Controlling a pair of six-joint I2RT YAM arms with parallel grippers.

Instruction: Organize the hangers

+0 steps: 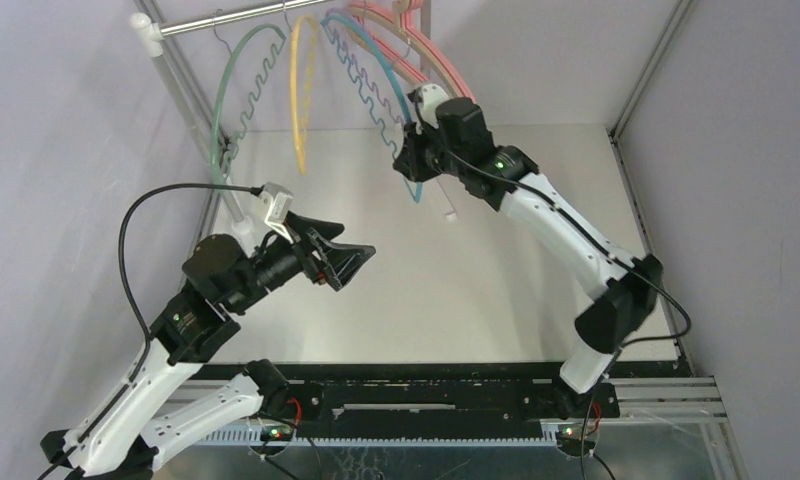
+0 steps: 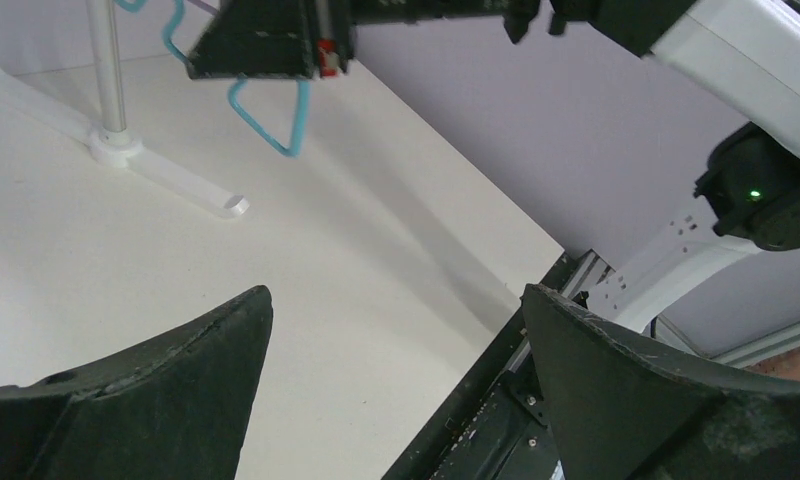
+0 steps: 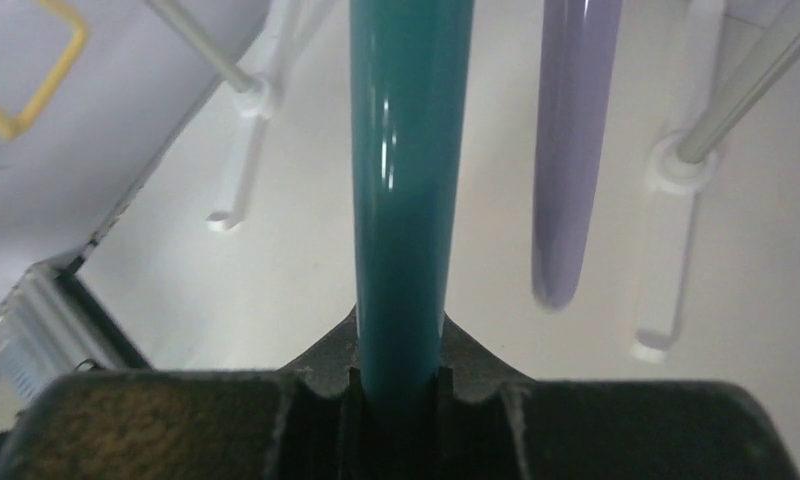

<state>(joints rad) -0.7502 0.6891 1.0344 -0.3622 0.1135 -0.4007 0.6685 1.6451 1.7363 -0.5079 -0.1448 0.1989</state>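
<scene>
Several hangers hang from the silver rail (image 1: 226, 17) at the back: green (image 1: 234, 85), yellow (image 1: 298, 95), lavender (image 1: 361, 85), teal (image 1: 388, 85) and pink (image 1: 416, 45). My right gripper (image 1: 413, 150) is raised below the rail and shut on the teal hanger's arm; in its wrist view the teal bar (image 3: 408, 150) runs straight up out of the clamped jaws (image 3: 401, 385), with the lavender hanger (image 3: 573, 150) just to its right. My left gripper (image 1: 351, 262) hovers over the table's left middle, open and holding nothing (image 2: 396, 292). The teal hanger's lower end (image 2: 276, 125) shows ahead of it.
The rack stands on white feet (image 1: 446, 212) and thin posts (image 2: 106, 70) on the white table (image 1: 476, 280). Pale lilac-grey walls close in on both sides. A black rail (image 1: 426, 385) with the arm bases runs along the near edge.
</scene>
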